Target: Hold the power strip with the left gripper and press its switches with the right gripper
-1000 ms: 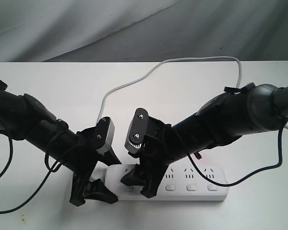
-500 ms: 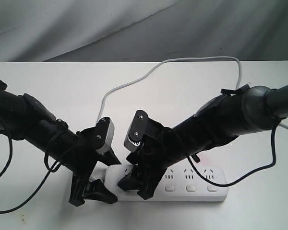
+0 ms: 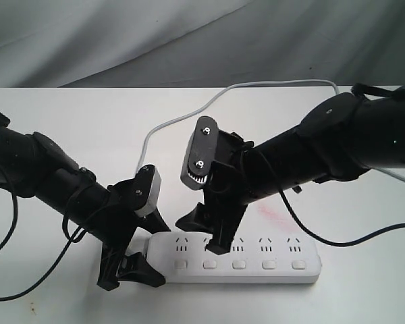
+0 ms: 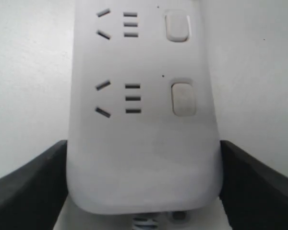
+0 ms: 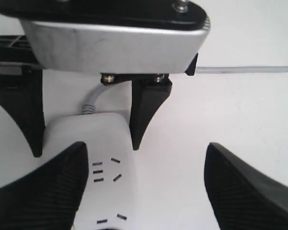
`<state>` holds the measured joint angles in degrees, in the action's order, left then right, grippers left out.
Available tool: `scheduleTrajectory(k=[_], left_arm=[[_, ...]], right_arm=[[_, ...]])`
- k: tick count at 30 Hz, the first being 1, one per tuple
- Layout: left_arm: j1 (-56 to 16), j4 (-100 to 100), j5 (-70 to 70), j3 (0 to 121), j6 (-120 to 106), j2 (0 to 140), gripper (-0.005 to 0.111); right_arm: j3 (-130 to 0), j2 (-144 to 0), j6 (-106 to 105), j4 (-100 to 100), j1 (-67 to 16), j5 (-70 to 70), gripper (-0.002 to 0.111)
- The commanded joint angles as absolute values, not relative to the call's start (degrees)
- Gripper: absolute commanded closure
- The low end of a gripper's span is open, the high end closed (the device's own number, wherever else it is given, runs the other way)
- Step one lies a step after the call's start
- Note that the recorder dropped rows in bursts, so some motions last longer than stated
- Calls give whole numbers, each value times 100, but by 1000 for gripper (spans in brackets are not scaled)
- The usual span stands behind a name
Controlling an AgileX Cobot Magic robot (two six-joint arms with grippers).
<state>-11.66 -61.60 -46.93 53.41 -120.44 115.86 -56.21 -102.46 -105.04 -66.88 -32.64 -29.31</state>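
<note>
Power strip (image 3: 270, 260) lies flat on the white bench (image 3: 67, 121), its cord end clamped by the left pincer (image 4: 144, 158). We see the right pincer (image 3: 201, 235) spread wide, empty, above it; we judge a tip could miss the small switches (image 3: 239, 264) or knock its neighbour.

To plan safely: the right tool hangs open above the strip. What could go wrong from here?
1. The right tool is wide open; coming down, one finger may hit a socket instead of a button.
2. The left tool grips only the strip's end, so a press far along may pivot it.
</note>
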Motion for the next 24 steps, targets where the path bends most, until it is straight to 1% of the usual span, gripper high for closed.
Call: scheduleTrajectory(k=[1,4,8,11,13,24], left_arm=[[-1196,-6196,-4676,5367,-11997,11604,55],[-1196,-6196,-4676,5367,-11997,11604,55],[-1196,-6196,-4676,5367,-11997,11604,55],[-1196,-6196,-4676,5367,-11997,11604,55],[-1196,-6196,-4676,5367,-11997,11604,55],[-1196,-6196,-4676,5367,-11997,11604,55]], right_arm=[[-5607,-10224,-9837,-5847,-3252,-3043,45],[-5507,-10238,-9861,-5875,-3159,-3154,45],[-5304,-10238,-10081,-5990,-2796,-3495,45],[-5187,-10238,-10806,-6830,-2591,-3809,45],[-5176,-10238,-11115,-7093,-2577,-4038,45],[-5176,-10876,-11175,-7093,-2577,-4039,45]])
